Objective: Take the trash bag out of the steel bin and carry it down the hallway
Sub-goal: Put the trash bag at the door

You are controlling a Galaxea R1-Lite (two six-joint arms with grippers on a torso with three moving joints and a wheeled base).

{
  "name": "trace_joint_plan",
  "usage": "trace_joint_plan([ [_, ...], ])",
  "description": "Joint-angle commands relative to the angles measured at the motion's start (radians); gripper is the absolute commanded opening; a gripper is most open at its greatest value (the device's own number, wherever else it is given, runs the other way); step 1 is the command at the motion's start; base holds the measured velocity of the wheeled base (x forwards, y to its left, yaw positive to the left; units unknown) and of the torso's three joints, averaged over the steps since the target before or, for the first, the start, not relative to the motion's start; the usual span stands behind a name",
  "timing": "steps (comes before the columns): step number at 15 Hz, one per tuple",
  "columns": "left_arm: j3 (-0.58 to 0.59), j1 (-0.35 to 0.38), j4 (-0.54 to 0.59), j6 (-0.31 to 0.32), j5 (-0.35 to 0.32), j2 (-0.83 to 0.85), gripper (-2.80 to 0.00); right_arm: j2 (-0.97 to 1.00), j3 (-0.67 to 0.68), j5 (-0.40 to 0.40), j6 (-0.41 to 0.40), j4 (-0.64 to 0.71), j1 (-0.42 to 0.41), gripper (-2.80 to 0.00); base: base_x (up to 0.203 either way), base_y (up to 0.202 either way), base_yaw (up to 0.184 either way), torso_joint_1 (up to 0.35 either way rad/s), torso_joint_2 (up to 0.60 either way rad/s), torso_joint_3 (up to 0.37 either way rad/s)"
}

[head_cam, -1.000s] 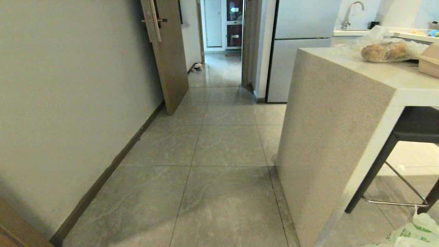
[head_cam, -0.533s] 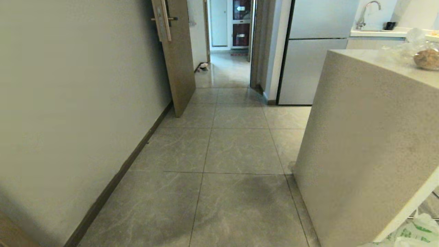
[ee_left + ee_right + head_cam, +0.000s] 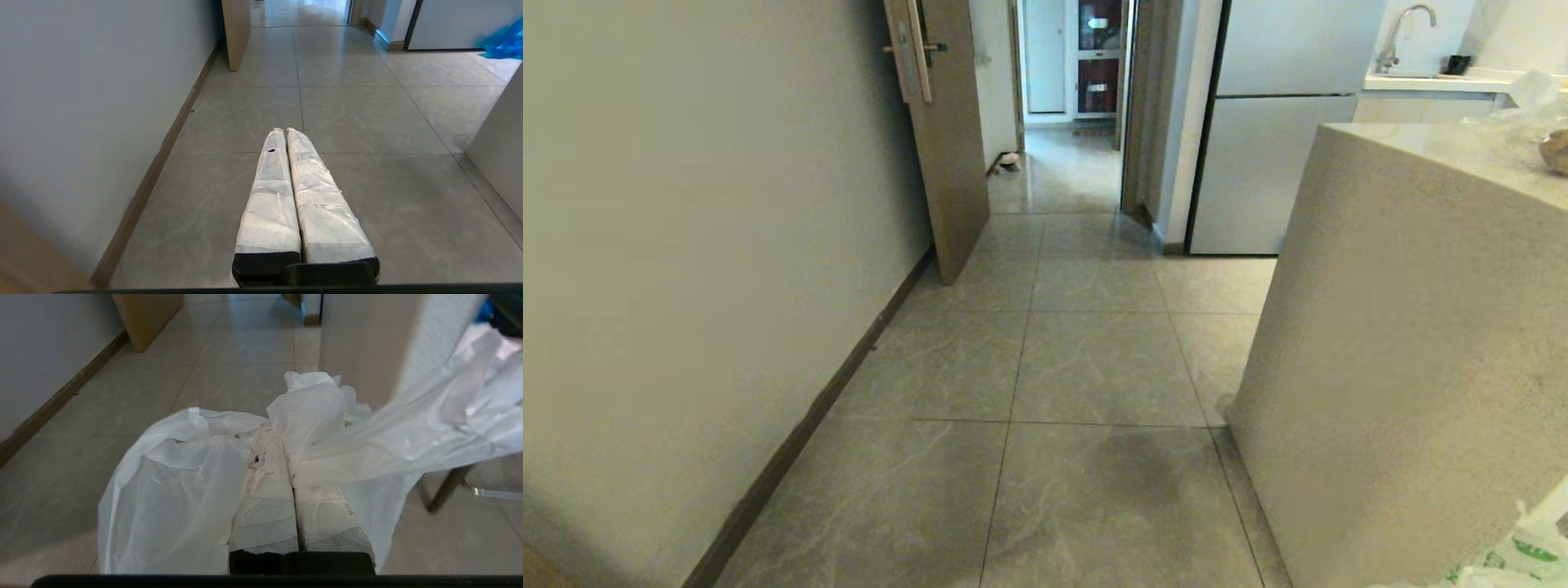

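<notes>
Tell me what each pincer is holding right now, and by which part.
The right pincer is shut on the trash bag, pinching bunched plastic near its top. The left pincer is shut and empty.

Three cameras face down the hallway [image 3: 1086,359].
Head looks from high; both wrists sit low, sharing the tiled floor and far door [image 3: 947,139].

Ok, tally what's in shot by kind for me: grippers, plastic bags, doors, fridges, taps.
Grippers: 2, left gripper shut and empty, right gripper shut on the trash bag
Plastic bags: 3, the trash bag, a blue bag and the clear bag on the counter
Doors: 1, wooden door
Fridges: 1, fridge
Taps: 1, tap
Total: 8
</notes>
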Motion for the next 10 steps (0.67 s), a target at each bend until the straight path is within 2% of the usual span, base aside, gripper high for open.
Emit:
trace_joint_plan([
  [1,0.000,0.000,-0.002,0.002,0.000,0.000,-2.80,0.002,0.000,0.000,0.000,0.001,0.001,-2.80,0.187,0.000,-0.003,0.002,0.00,0.002],
  [10,0.000,0.000,-0.002,-0.002,0.000,0.000,-2.80,0.002,0.000,0.000,0.000,0.001,0.001,-2.80,0.180,0.000,-0.003,0.002,0.00,0.003],
])
